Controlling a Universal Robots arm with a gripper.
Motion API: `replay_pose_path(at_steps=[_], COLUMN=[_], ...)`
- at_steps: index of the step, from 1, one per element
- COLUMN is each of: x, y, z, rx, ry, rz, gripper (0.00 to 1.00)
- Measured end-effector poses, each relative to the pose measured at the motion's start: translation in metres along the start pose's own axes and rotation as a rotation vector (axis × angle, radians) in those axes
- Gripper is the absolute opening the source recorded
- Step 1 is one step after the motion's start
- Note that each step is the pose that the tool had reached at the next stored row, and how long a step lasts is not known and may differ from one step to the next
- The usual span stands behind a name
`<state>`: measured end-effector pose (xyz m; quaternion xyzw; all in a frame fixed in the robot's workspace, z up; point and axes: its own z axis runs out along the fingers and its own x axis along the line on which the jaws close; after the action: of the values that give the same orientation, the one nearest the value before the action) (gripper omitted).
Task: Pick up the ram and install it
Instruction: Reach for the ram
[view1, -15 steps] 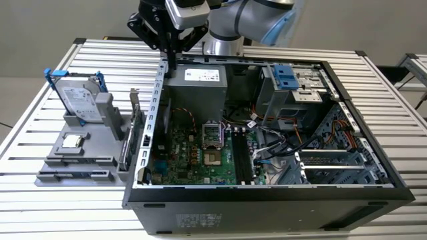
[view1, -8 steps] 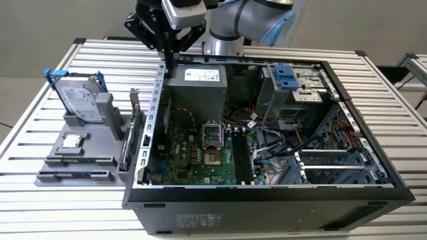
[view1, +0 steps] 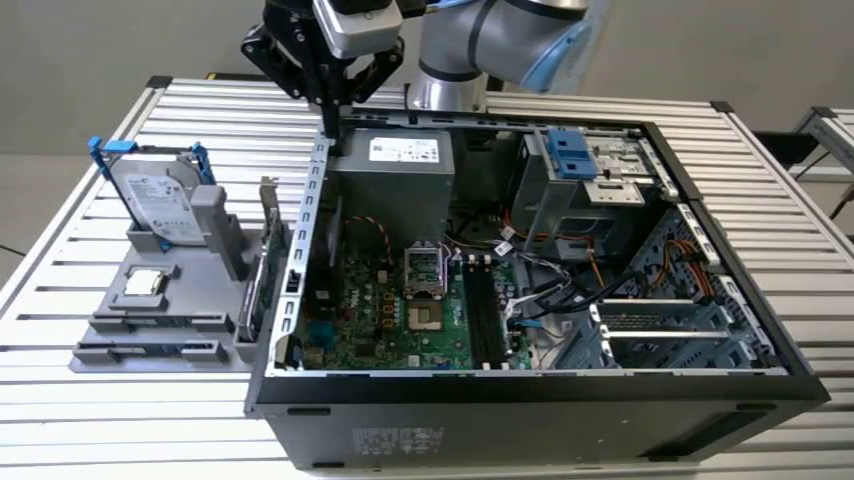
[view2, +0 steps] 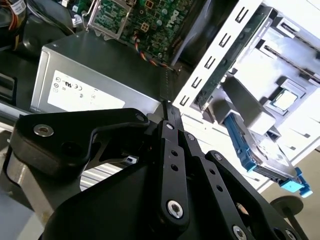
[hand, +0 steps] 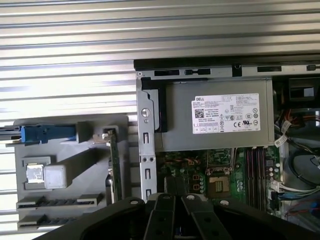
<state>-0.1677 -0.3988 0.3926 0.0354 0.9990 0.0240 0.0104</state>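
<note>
My gripper (view1: 331, 125) hangs over the back corner of the open computer case (view1: 534, 385), on the exterior view's left, above the case wall next to the power supply (view1: 394, 170). Its black fingers (view2: 172, 150) meet at a point, shut, with nothing visible between them. The ram is hidden or too edge-on to tell apart. Dark memory slots (view1: 483, 315) run along the motherboard beside the processor socket (view1: 422, 275), and the same memory slots (hand: 255, 175) appear in the first wrist view.
A grey parts fixture (view1: 107, 325) stands outside the case on the exterior view's left. It carries a hard drive (view1: 160, 205) in a blue frame, a small silver processor chip (view1: 143, 285) and an upright expansion card (view1: 274, 270). Cables and drive cages crowd the case's far side.
</note>
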Motion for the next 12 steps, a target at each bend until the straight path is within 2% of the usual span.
replay_pose_path(at_steps=[12], x=[0.0093], y=[-0.0007], z=[-0.0002], rx=[-0.0001], ry=[0.0], rz=[0.0], gripper=[0.0])
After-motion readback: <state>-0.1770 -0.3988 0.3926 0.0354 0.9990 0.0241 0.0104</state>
